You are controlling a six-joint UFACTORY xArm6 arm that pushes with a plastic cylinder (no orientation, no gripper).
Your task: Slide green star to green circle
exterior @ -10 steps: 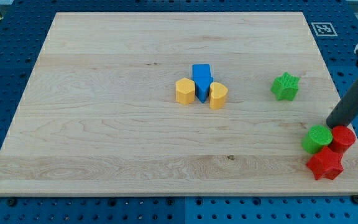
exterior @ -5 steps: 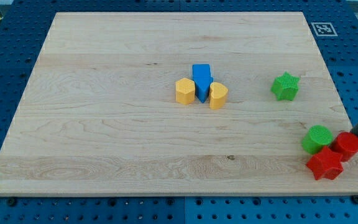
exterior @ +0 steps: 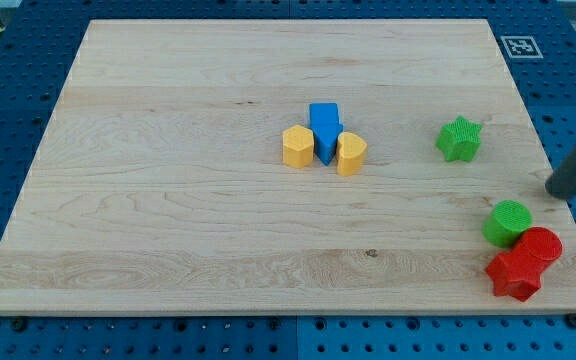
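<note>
My tip has shifted sideways, clear of the red cylinder, which slid left against the red star. Green star sits apart, above green circle. Rod is cut off at the view's right; no jaws fitted.

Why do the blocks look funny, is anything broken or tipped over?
Nothing looks broken. The green star sits alone, apart from the green circle, which touches a red circle and red star near the board's edge. My tip hovers right of them.
</note>
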